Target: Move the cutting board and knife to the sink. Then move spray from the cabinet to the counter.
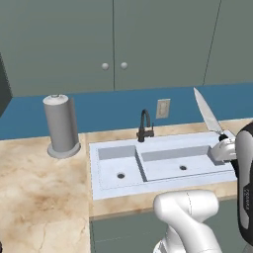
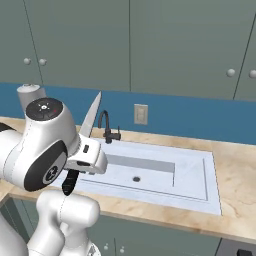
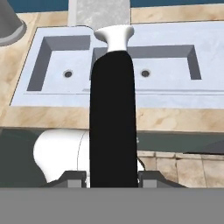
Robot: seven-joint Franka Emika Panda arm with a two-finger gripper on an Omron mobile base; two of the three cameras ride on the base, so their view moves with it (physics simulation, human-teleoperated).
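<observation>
My gripper [image 1: 223,148] is shut on the knife [image 1: 207,114], which stands nearly upright with its silver blade pointing up. It hovers near the front middle of the sink [image 1: 113,190]. From the right side, the knife [image 2: 91,120] rises above my gripper [image 2: 86,161] and its black handle sticks out below. The hand view has the black handle of the knife [image 3: 111,118] clamped between my gripper [image 3: 111,177] fingers, over the two-basin sink [image 3: 210,98]. The cutting board and the spray are out of view.
A dark faucet [image 1: 145,126] stands behind the sink. A grey paper-towel cylinder [image 1: 62,126] sits on the counter [image 1: 39,197] to the left. Closed grey-green cabinet doors [image 1: 113,44] hang above. A wall outlet [image 1: 163,108] sits on the blue backsplash.
</observation>
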